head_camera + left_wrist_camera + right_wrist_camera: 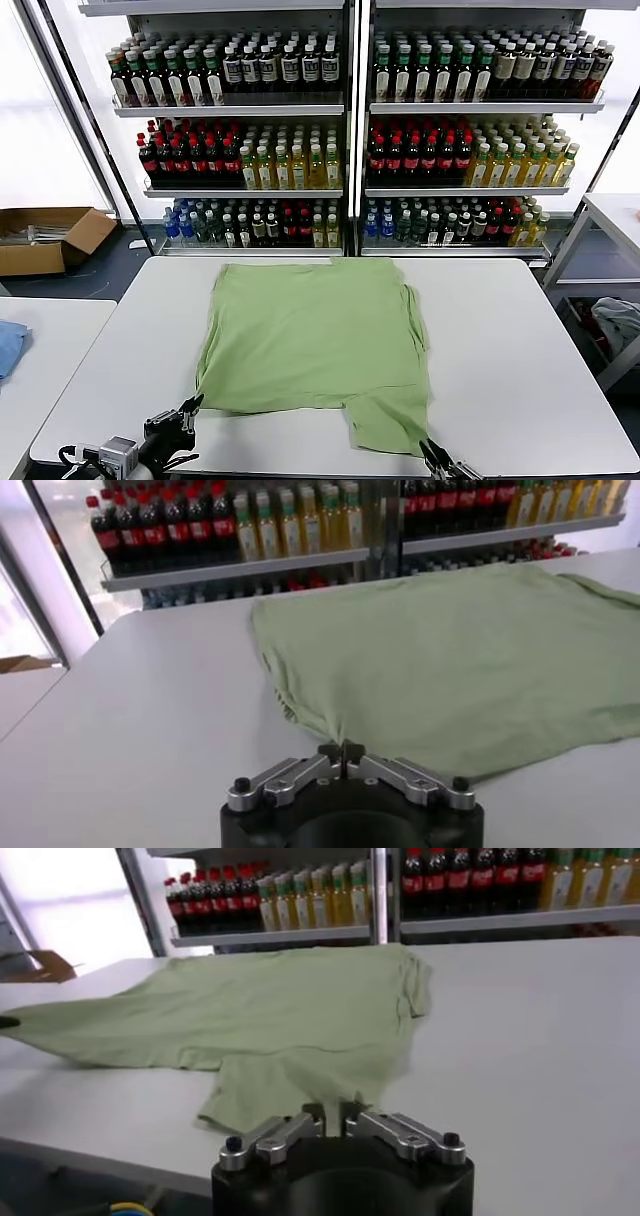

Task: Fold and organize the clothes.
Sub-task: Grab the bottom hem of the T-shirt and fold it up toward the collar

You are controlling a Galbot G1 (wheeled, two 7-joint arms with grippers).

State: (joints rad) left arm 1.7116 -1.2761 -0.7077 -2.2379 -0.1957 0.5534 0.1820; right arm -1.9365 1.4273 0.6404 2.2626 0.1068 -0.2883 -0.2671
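Observation:
The light green shirt (310, 340) lies spread flat on the white table (520, 350), plain side up, with one flap (390, 425) reaching toward the near edge. My left gripper (188, 408) is at the shirt's near left corner. In the left wrist view the left gripper (341, 750) is shut, with the shirt (450, 660) drawn to a point at its tips. My right gripper (435, 455) is at the near edge by the flap. In the right wrist view the right gripper (332, 1113) has its fingers a narrow gap apart, and the edge of the shirt (260, 1018) lies in that gap.
Shelves of bottles (350, 130) stand behind the table. On the left are a cardboard box (45, 240) on the floor and a second table with a blue cloth (8, 345). A pale fabric bundle (620, 325) lies at the right.

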